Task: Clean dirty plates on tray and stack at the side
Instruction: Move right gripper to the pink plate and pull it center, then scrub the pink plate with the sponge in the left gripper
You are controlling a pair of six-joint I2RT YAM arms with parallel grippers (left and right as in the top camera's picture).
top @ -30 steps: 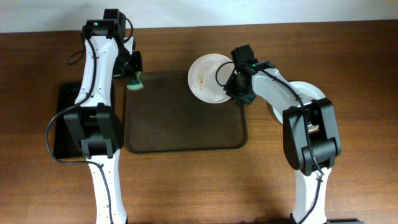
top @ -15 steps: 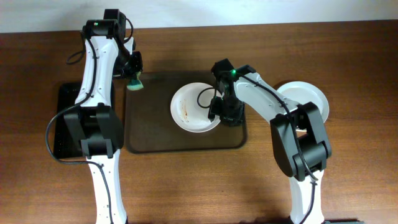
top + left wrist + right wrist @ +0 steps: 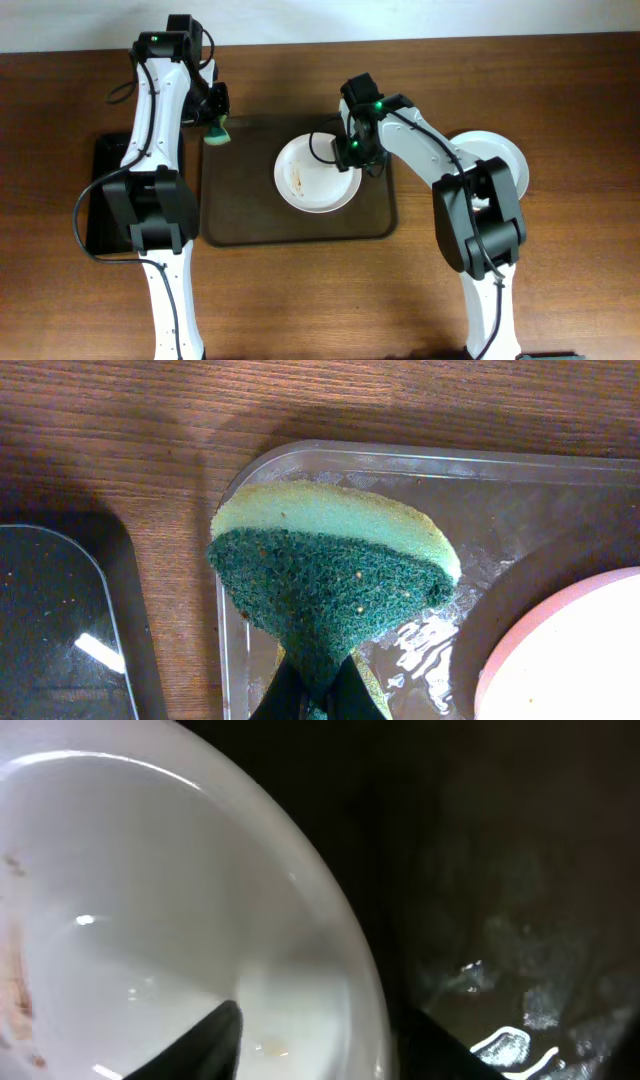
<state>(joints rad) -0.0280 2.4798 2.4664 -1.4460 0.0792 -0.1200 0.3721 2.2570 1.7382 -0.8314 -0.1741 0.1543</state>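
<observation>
The smudged plate (image 3: pixel 312 180) is seen whole only overhead; up close, the right gripper (image 3: pixel 325 1040) is shown spread astride its rim, the left gripper (image 3: pixel 318 692) pinching a green sponge (image 3: pixel 330 575).

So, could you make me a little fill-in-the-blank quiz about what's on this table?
1. The left fingers pinch a green ___.
2. The smudged plate lies on the brown ___.
3. The right fingers straddle that plate's ___.
Missing: sponge; tray; rim.

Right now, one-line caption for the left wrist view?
Left pincer grips a green sponge over the tray corner; a plate edge shows at right.
</observation>
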